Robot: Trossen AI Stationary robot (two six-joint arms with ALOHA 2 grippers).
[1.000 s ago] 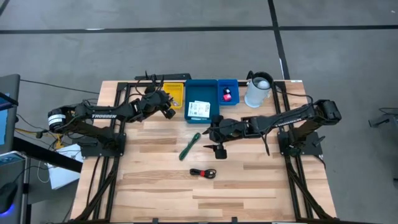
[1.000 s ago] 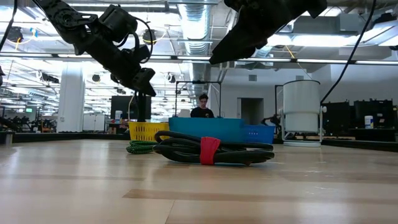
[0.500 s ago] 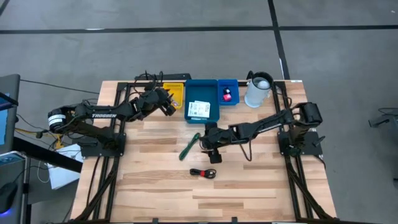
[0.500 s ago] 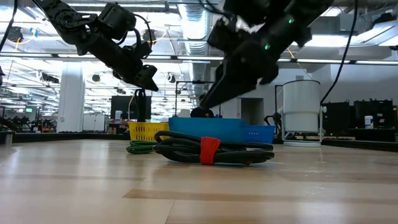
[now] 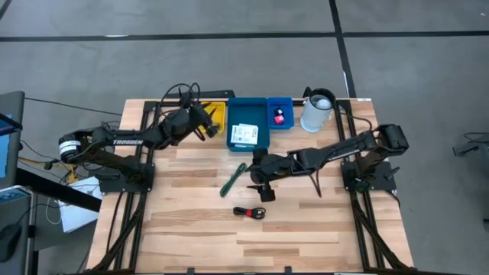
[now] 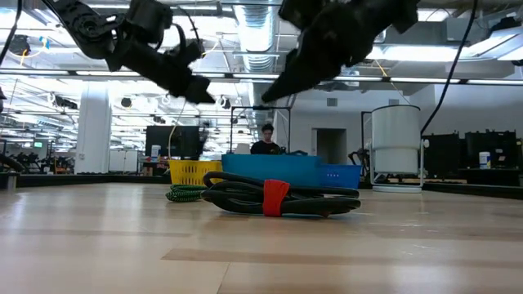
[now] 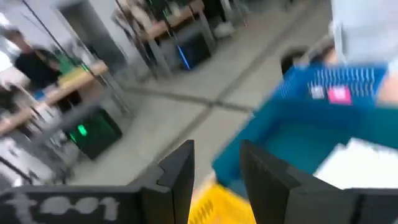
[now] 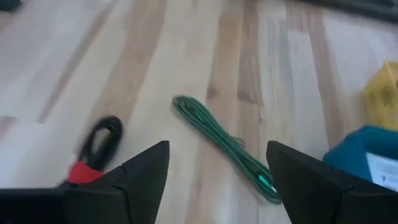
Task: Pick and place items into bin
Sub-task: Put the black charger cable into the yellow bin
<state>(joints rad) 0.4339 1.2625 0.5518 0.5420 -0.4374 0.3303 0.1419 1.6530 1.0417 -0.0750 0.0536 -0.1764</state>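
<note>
Now reach step; your right tool (image 5: 253, 177) hovers fingers apart above green cord (image 5: 233, 179) on bench (image 5: 321, 221); cable (image 5: 250, 212) nearby; descend, straddle cord; left tool (image 5: 208, 121), narrow gap, over yellow bin (image 5: 216, 114).

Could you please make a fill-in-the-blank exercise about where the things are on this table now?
1. The white cards lie inside the large ____ bin.
2. The pink round piece lies in the ____ blue bin.
3. The right gripper is ____ and empty, above the green item.
4. The black cable has a ____ band.

Missing words: blue; smaller; open; red
</note>
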